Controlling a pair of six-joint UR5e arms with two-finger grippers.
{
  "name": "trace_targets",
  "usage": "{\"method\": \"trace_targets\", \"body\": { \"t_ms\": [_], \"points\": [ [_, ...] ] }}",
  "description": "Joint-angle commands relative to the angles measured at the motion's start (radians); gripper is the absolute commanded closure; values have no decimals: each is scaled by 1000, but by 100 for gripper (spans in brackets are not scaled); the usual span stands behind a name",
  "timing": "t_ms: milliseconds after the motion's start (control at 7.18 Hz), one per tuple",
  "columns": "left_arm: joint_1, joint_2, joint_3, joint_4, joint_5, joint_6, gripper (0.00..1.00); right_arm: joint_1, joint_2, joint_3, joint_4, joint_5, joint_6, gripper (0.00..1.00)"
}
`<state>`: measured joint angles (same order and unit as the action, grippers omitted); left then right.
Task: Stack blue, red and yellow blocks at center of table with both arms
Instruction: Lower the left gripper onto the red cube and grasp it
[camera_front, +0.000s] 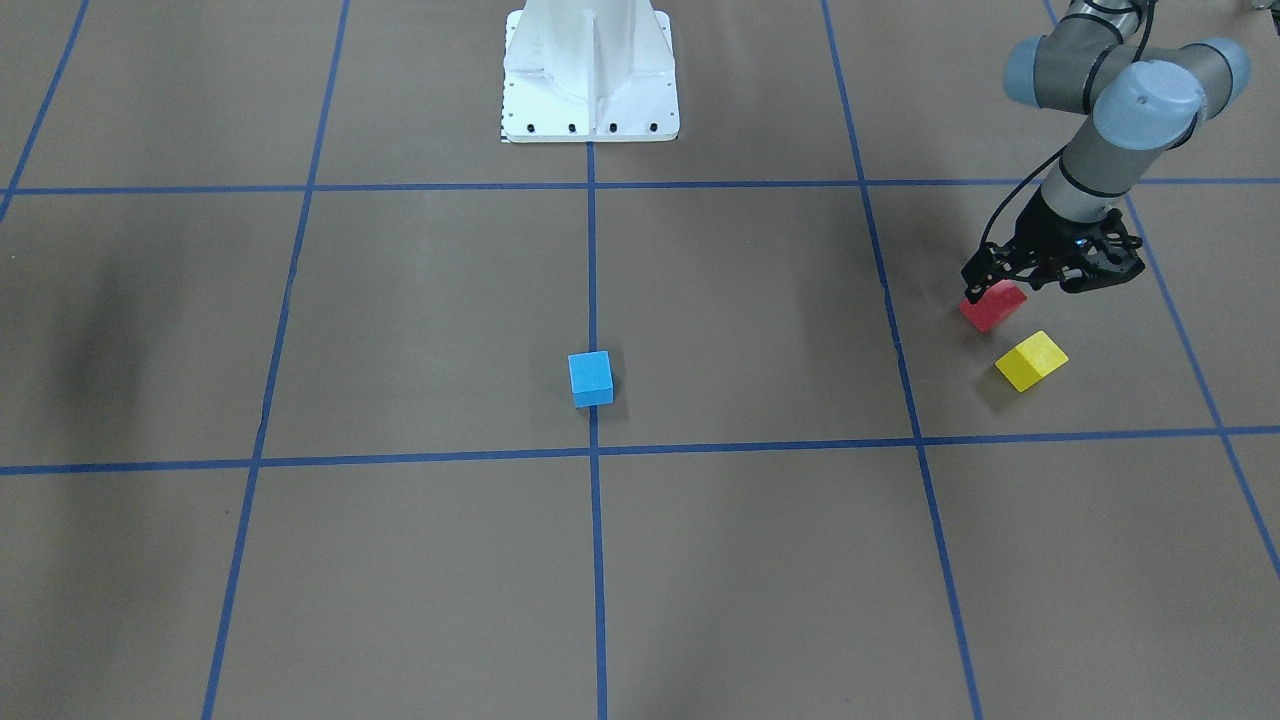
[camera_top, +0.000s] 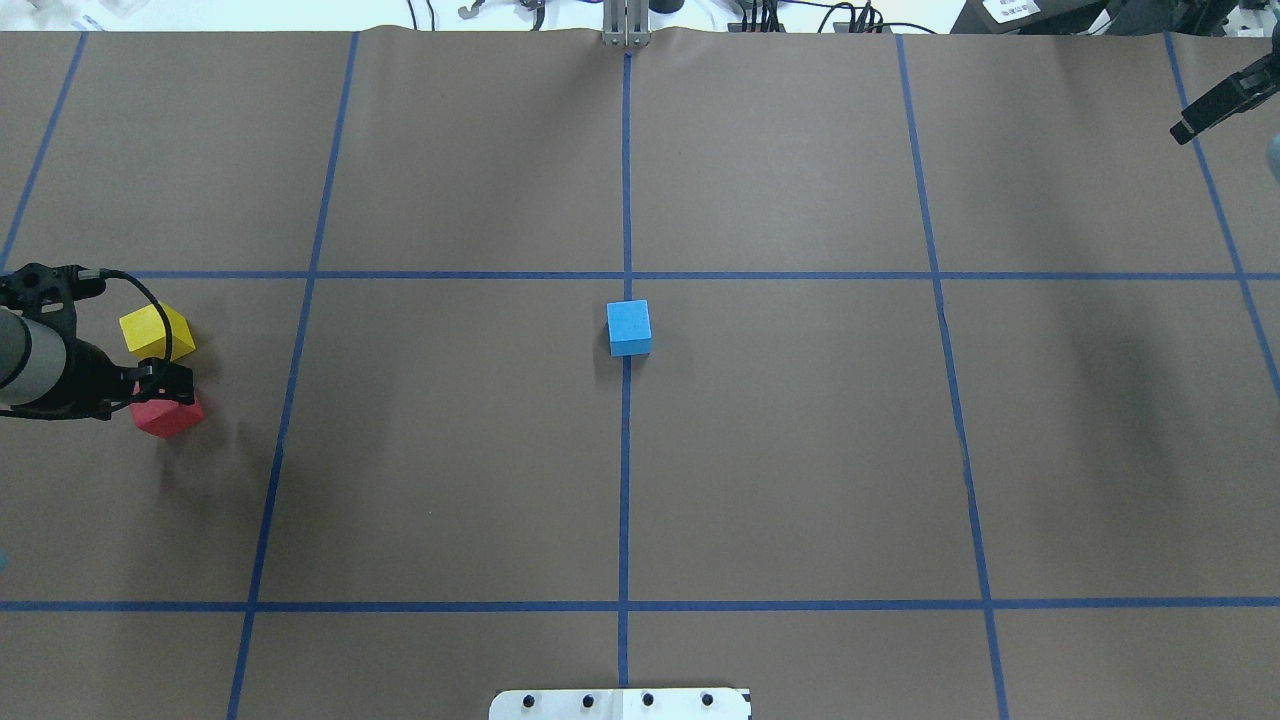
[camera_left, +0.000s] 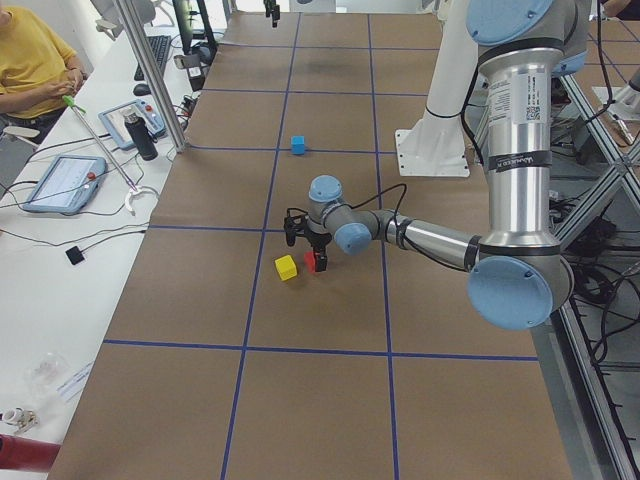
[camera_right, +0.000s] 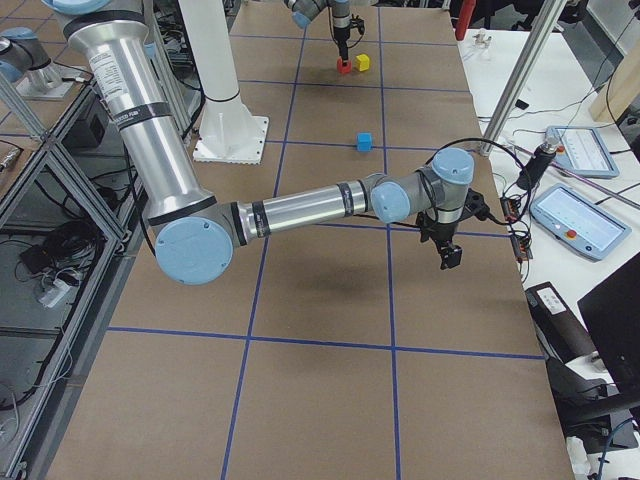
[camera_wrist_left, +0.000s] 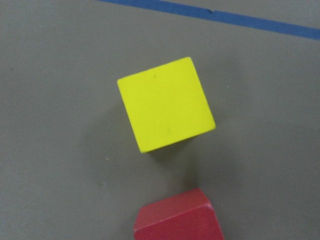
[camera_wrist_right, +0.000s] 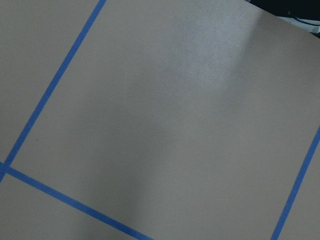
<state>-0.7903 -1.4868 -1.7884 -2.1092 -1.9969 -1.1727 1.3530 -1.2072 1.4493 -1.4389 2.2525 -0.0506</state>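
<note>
Red block (camera_top: 167, 416): at the far left of the table (camera_top: 800, 450), turned diagonal to the blue grid lines. It is a cube, so it has no long axis to line up with.
Yellow block (camera_top: 155, 332): just beside the red one on its far side, apart from it and flat on the table.
Left gripper (camera_top: 160, 392): right over the red block with its fingers still just above the block. They are open and have not closed on it.
Blue block (camera_top: 629, 327): alone on the centre line, well to the right of the left gripper. The red block probably has to travel that way.
Right gripper (camera_top: 1215, 105): at the far right corner, well apart from every block and carrying nothing visible. It is open.
Nearer arm: the left, for both red and yellow.
</note>
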Motion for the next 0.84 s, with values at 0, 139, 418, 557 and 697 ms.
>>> {"method": "trace_targets", "body": {
  "t_ms": [0, 139, 418, 557, 697],
  "points": [
    [23, -7, 24, 2, 20, -2, 1, 0, 0, 0, 0, -2, 0, 0],
    [25, -30, 46, 0, 21, -2, 2, 0, -2, 0, 0, -2, 0, 0],
    [34, -47, 64, -2, 26, 4, 48, 0, -8, 0, 0, -13, 0, 0],
    [37, -46, 57, -2, 30, 10, 99, 0, -18, 2, -2, -14, 18, 0],
    [37, -47, 44, 0, 29, 16, 100, 6, -59, -4, -2, -13, 15, 0]
  ]
}}
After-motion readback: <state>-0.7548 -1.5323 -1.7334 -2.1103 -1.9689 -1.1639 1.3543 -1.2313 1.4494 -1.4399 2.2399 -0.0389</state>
